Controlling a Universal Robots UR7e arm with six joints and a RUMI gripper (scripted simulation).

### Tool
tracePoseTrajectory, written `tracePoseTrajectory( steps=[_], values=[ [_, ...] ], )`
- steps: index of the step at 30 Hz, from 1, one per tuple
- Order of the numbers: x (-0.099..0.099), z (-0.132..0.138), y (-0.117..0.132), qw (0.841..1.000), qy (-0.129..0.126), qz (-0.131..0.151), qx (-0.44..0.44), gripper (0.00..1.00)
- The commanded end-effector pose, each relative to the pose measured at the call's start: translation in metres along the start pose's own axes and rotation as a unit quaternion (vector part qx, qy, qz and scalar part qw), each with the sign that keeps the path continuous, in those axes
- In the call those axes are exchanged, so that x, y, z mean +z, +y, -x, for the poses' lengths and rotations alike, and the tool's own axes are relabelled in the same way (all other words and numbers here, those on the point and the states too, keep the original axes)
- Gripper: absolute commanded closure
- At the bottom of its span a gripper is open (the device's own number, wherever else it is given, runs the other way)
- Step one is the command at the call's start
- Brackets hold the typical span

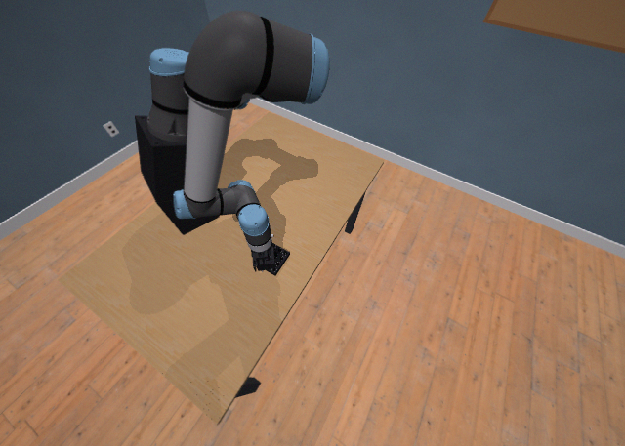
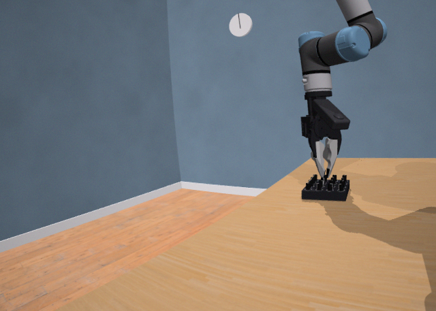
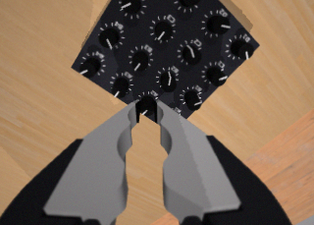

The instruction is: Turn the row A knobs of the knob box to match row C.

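Note:
The black knob box (image 1: pixel 281 261) (image 2: pixel 323 195) (image 3: pixel 110 19) lies on the table, its rows slanted in the wrist view. My gripper (image 2: pixel 325 177) (image 3: pixel 147 102) points down with its jaws nearly together. It is shut on a black knob at the near edge of the box, whose white pointer aims to the lower left in the wrist view. On the same edge, one knob (image 3: pixel 120 84) and the corner knob (image 3: pixel 89 67) also point lower left. Another knob (image 3: pixel 167 80) points up. The lettering is too small to read surely. The fingers hide the box's near corner, and the socket is not seen.
The wooden table (image 1: pixel 322 179) (image 2: pixel 246 251) bears the box near its long edge. Other knobs stand close around the fingertips, such as one knob (image 3: pixel 192 98) just to the right. The arm's shadow falls across the table.

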State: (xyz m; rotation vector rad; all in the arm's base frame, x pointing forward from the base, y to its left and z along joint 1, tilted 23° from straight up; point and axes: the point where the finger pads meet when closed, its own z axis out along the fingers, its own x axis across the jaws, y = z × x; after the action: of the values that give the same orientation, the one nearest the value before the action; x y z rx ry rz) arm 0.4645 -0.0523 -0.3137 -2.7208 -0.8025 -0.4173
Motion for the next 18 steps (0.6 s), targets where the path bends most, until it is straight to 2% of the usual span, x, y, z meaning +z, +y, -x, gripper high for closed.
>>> tracePoseTrajectory(
  steps=[1, 18],
  values=[
    [-0.0004, -0.0005, 0.0005, 1.0, 0.0, 0.001, 0.025, 0.96],
    [-0.0004, -0.0017, 0.0008, 0.988, 0.0, 0.001, 0.153, 0.96]
  ],
)
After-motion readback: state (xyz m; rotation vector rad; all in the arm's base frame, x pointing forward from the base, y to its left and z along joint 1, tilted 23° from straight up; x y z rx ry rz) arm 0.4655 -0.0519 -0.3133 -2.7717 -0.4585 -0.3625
